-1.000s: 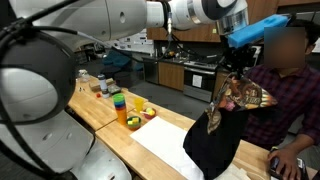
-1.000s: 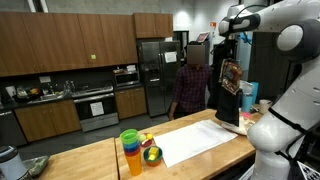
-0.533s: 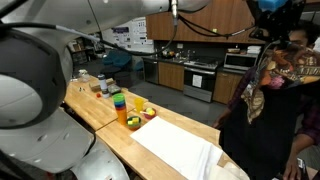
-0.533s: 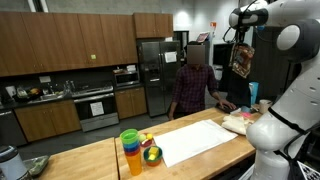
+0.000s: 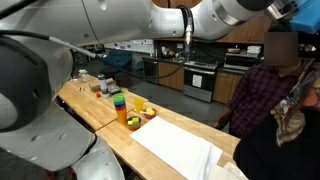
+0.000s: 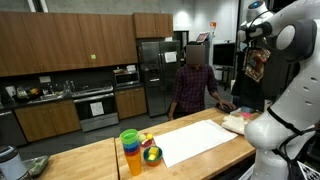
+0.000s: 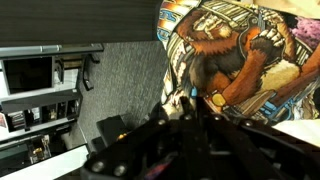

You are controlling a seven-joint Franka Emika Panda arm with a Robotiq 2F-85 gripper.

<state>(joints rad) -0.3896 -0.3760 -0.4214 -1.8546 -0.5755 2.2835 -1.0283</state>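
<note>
Holding a dark printed cloth (image 6: 256,66) clamped in the shut gripper (image 7: 193,105), high above the end edge of the wooden countertop (image 6: 95,160), past the white sheet (image 6: 200,140). Could slip from so small a pinch, or brush the nearby person (image 5: 262,85) on any swing. Shows the print close up only in the wrist view; shows the stacked cups (image 5: 120,108) and the countertop in both exterior views alone.
</note>
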